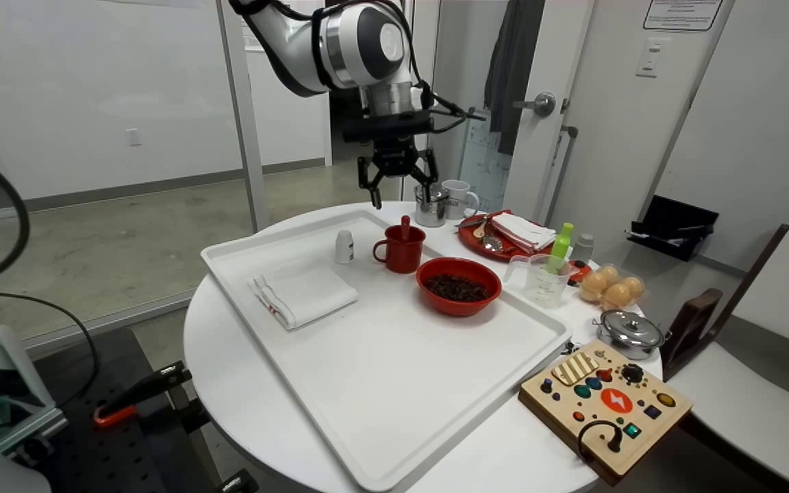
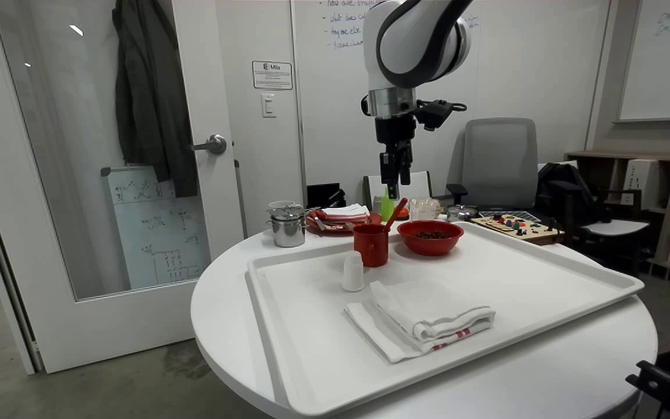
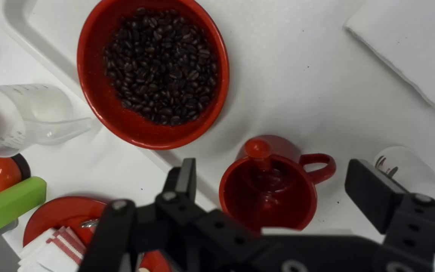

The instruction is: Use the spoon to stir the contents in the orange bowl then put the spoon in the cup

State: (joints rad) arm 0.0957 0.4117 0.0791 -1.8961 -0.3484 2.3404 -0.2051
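On the white tray (image 1: 394,383), we found the red spoon (image 3: 258,148) standing tilted in the red cup (image 1: 403,257). We saw the gripper (image 1: 401,200) clear above the cup, jaws spread wide; cup showed between them in the wrist view. We logged the red bowl (image 1: 457,309) of dark beans (image 3: 164,68) just beside the cup, plus small white container (image 1: 344,247) and folded cloth (image 1: 309,293).

Cup (image 1: 403,253) between bowl (image 1: 459,308) and shaker (image 1: 344,247), all 3 on tray (image 1: 394,370), spoon (image 2: 395,215) in cup
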